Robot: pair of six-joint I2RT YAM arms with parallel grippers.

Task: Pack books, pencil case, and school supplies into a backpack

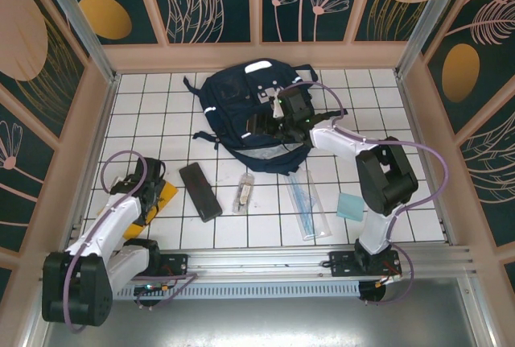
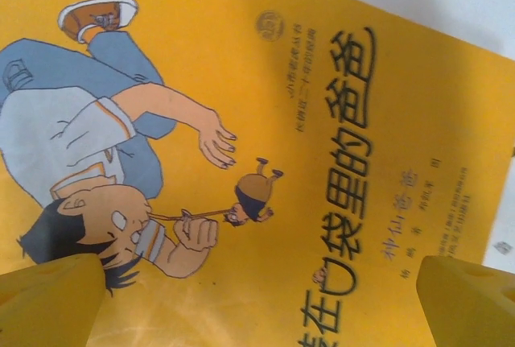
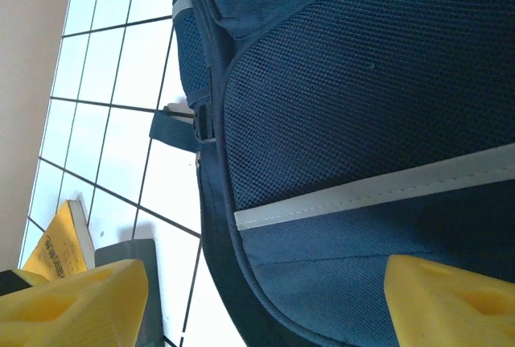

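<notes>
We are hovering our left gripper, jaws spread wide, over the yellow-orange book lying flat at the top view's lower left, judging it thin, light, slick, best pinched by an edge.

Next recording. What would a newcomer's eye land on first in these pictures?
The navy backpack at the far centre of the white tiled table, with the right claw open over its mesh side. Next, the bright yellow-orange book with a cartoon cover at the near left, the left claw open above it. Nearer than the backpack lie a black pencil case, a clear tube, a ruler set and a teal pad.
</notes>
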